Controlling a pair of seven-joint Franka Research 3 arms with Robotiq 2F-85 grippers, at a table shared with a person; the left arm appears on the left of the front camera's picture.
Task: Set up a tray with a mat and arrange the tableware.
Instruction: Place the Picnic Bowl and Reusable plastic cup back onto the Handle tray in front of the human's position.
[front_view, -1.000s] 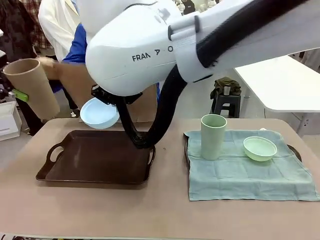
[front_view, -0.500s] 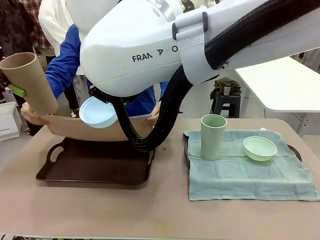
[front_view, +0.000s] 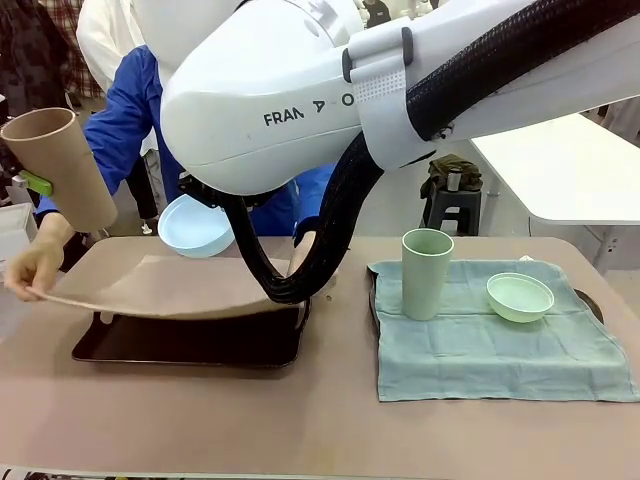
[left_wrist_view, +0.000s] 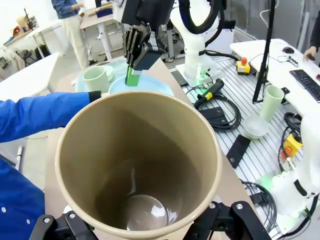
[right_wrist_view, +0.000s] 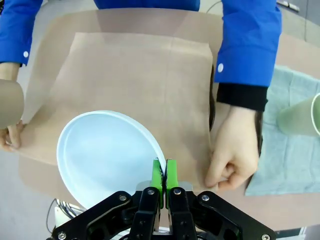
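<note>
The person has brought the tan mat (front_view: 165, 285) down over the dark tray (front_view: 190, 343): a second ago the tray lay bare, and now the mat hovers just above it, held by the person's hand (front_view: 35, 270) at the 9 o'clock corner and the other hand (right_wrist_view: 232, 150) at the 3 o'clock edge. The mat is not yet flat – its 9 o'clock side is held up over the tray handle. Judgement: the left-side setting is at the mat-laying step, and the cups and bowls must wait until the hands withdraw.

The left pincer (left_wrist_view: 145, 227) stands spread wide around the middle of the tan cup (front_view: 62, 170), carrying it tilted, high at 9 o'clock and clear of the counter (front_view: 320, 430). The right pincer (right_wrist_view: 163, 177) is pressed together on the rim of the light blue bowl (front_view: 198, 226), suspending it above the far edge of the mat.

At 3 o'clock the green cloth (front_view: 500, 345) carries the pale green cup (front_view: 427, 272) upright and the pale green bowl (front_view: 520, 297) – well apart from each other.

Open room: the near strip of counter at 6 o'clock is free. The right arm's cable loop (front_view: 310, 265) hangs close to the mat's 3 o'clock edge, so a descent there risks snagging it.
</note>
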